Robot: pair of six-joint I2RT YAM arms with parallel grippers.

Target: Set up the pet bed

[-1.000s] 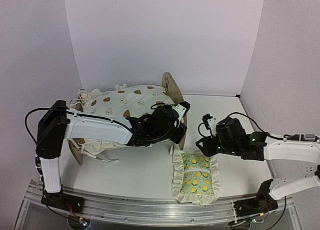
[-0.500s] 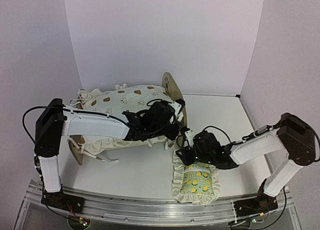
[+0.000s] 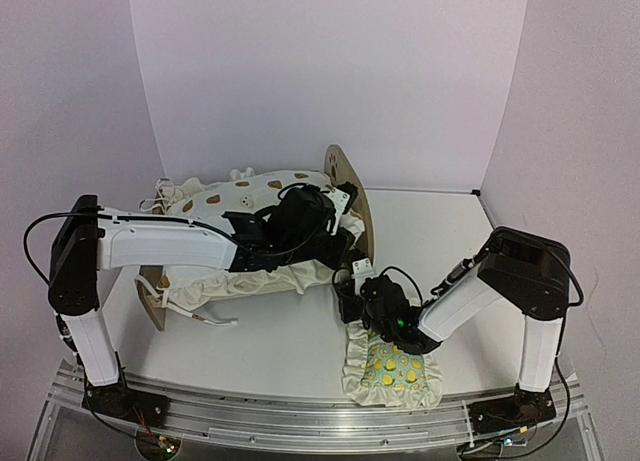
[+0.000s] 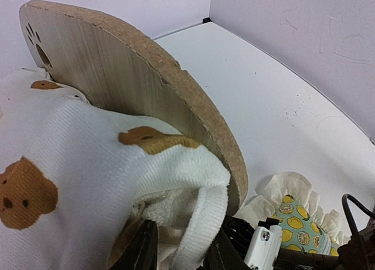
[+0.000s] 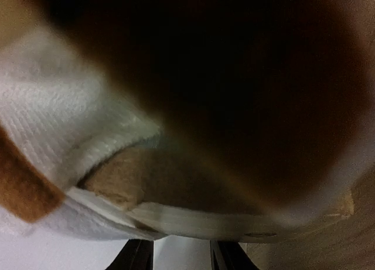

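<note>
The pet bed's rounded headboard [image 3: 346, 181] [image 4: 135, 82] with its paw cutout stands upright at mid-table. A cream bear-print cushion [image 3: 240, 196] [image 4: 70, 141] lies piled on the bed. My left gripper [image 3: 340, 243] [image 4: 180, 255] is at the cushion's corner beside the headboard, open, and the white hem lies loose between its fingers. My right gripper [image 3: 348, 281] [image 5: 181, 259] is low at the bed's near corner, open, with only bare table between its fingers. Close above the right gripper are cushion fabric [image 5: 53, 106] and blurred wood. The lemon-print pillow [image 3: 395, 366] [image 4: 299, 223] lies under the right arm.
The bed's wooden foot panel [image 3: 150, 303] stands at the left, with a cushion tie [image 3: 205, 319] trailing on the table. Lilac walls close in behind and on both sides. The metal rail [image 3: 300, 416] runs along the near edge.
The right arm has swung left across the pillow to the bed's near corner. The left gripper has opened and drawn back a little toward the cushion.
</note>
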